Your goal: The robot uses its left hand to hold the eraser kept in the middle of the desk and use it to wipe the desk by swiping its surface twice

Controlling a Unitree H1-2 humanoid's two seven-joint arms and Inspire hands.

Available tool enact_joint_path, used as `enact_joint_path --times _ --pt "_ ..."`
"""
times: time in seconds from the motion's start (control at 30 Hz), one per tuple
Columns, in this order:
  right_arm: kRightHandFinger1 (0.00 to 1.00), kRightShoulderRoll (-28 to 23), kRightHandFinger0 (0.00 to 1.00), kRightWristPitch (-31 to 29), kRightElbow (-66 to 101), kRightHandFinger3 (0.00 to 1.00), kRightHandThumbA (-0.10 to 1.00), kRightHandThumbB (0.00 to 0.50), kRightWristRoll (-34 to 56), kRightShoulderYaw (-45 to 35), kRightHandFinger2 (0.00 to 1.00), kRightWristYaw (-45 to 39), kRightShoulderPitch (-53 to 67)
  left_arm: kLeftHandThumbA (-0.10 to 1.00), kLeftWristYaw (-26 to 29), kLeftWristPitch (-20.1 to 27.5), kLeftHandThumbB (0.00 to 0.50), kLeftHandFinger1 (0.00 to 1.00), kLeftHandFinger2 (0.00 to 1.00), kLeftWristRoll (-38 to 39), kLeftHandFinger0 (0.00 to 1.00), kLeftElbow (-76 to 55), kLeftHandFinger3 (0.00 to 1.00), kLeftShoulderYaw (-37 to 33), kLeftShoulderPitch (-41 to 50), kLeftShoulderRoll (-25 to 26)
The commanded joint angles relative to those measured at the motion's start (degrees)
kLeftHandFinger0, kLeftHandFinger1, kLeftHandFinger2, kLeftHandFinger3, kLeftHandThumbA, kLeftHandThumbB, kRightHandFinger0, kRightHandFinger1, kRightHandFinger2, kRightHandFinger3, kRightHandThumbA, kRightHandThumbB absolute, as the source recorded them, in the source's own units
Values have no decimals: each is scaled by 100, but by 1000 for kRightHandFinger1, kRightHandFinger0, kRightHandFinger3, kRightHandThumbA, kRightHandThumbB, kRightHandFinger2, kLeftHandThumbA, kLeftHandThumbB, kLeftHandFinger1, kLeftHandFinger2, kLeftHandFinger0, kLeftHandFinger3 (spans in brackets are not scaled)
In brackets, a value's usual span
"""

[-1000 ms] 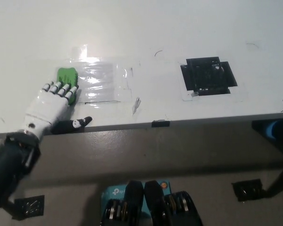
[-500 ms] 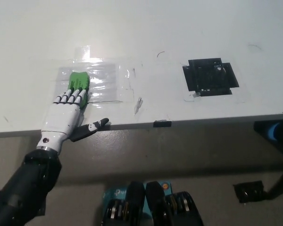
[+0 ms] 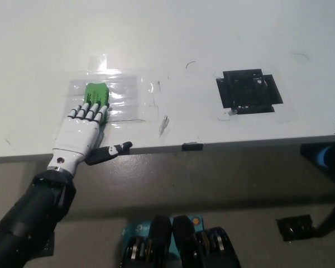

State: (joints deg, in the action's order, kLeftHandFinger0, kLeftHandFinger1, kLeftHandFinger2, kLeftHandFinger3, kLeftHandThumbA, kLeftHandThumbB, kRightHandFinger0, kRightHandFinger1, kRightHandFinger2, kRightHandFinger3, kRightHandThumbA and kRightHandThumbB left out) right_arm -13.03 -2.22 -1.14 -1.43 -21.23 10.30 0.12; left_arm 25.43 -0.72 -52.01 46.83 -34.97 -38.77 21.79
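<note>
A green eraser (image 3: 95, 92) lies on the white desk (image 3: 212, 33), left of the middle, on a patch of clear tape (image 3: 125, 97). My white left hand (image 3: 81, 131) lies flat on the eraser's near end. Its fingers stretch over the eraser and press it down, and its thumb points right along the desk's front edge. The eraser's far half shows beyond the fingertips. My right hand is out of the picture.
A square of black tape (image 3: 248, 91) is stuck to the desk at the right. A small black clip (image 3: 191, 147) sits on the front edge. Below the edge are the floor, a blue box (image 3: 135, 228) and a black bracket (image 3: 293, 226).
Over the last second my left hand slid to the right across the desk, taking the eraser with it along the clear tape. Over the last half second it has barely moved.
</note>
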Motion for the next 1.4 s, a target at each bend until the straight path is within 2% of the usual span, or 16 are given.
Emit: enact_joint_path --times 0.0,0.17,0.2,0.37,0.5,0.63,0.73,0.8,0.9,0.93,0.97,1.03,1.07,1.1,1.23,1.37 --pt "1000 -91 1000 -274 273 1000 1000 218 68 -112 1000 119 -195 1000 -1800 -898 500 1000 1000 -608 1000 -42 1000 -553 -158 -24" --pt "1000 -79 1000 -250 319 1000 1000 224 83 -61 1000 86 -263 1000 -2289 -1012 500 1000 1000 -522 1000 18 1000 -733 -377 -381" --pt "1000 -74 1000 -267 312 1000 1000 202 84 -67 1000 103 -295 1000 -2373 -1054 500 1000 1000 -506 1000 180 1000 -802 -477 -587" --pt "1000 -98 1000 -184 404 1000 1000 193 5 -45 1000 127 -391 1000 -2694 -1053 500 1000 1000 -415 1000 403 1000 -959 -667 -976" --pt "1000 -64 1000 -228 429 1000 1000 202 60 -33 1000 117 -496 1000 -2713 -1133 500 1000 1000 -107 1000 490 1000 -776 -648 -1176" --pt "1000 -44 1000 -158 507 1000 1000 186 50 -1 1000 90 -543 1000 -2680 -1047 500 1000 1000 42 1000 494 1000 -703 -614 -1379" --pt "1000 6 1000 -105 508 1000 1000 214 65 34 1000 74 -573 1000 -2685 -957 500 1000 1000 5 1000 508 1000 -787 -672 -1586" --pt "1000 17 1000 -88 505 1000 1000 216 30 64 1000 71 -591 1000 -2716 -945 500 1000 1000 -15 1000 490 1000 -810 -674 -1606" --pt "1000 22 1000 -61 512 1000 1000 213 -89 126 1000 83 -601 1000 -2895 -912 500 1000 1000 -7 1000 600 1000 -904 -812 -1893" --pt "1000 40 1000 -70 502 1000 1000 200 -87 118 1000 111 -619 1000 -2785 -885 500 1000 1000 -41 1000 738 1000 -953 -886 -2135" --pt "1000 47 1000 -64 505 1000 1000 191 -99 140 1000 105 -621 1000 -2791 -904 500 1000 1000 -31 1000 698 1000 -955 -852 -2111" --pt "1000 41 1000 -6 525 1000 1000 206 -68 150 1000 80 -626 1000 -2753 -770 500 1000 1000 -14 1000 717 1000 -1021 -866 -2306" --pt "1000 30 1000 -57 513 1000 1000 191 -88 170 1000 71 -634 1000 -2654 -720 500 1000 1000 2 1000 772 1000 -1022 -858 -2408" --pt "1000 36 1000 -6 513 1000 1000 205 -48 162 1000 71 -658 1000 -2706 -773 500 1000 1000 -13 1000 819 1000 -1076 -879 -2619" --pt "1000 48 1000 35 530 1000 1000 264 -62 184 1000 83 -691 1000 -2677 -785 500 1000 1000 -9 1000 935 1000 -1153 -881 -2864" --pt "1000 84 1000 105 576 1000 1000 266 -119 188 1000 144 -762 1000 -2717 -792 500 1000 1000 -86 1000 1134 1000 -1321 -940 -3186"
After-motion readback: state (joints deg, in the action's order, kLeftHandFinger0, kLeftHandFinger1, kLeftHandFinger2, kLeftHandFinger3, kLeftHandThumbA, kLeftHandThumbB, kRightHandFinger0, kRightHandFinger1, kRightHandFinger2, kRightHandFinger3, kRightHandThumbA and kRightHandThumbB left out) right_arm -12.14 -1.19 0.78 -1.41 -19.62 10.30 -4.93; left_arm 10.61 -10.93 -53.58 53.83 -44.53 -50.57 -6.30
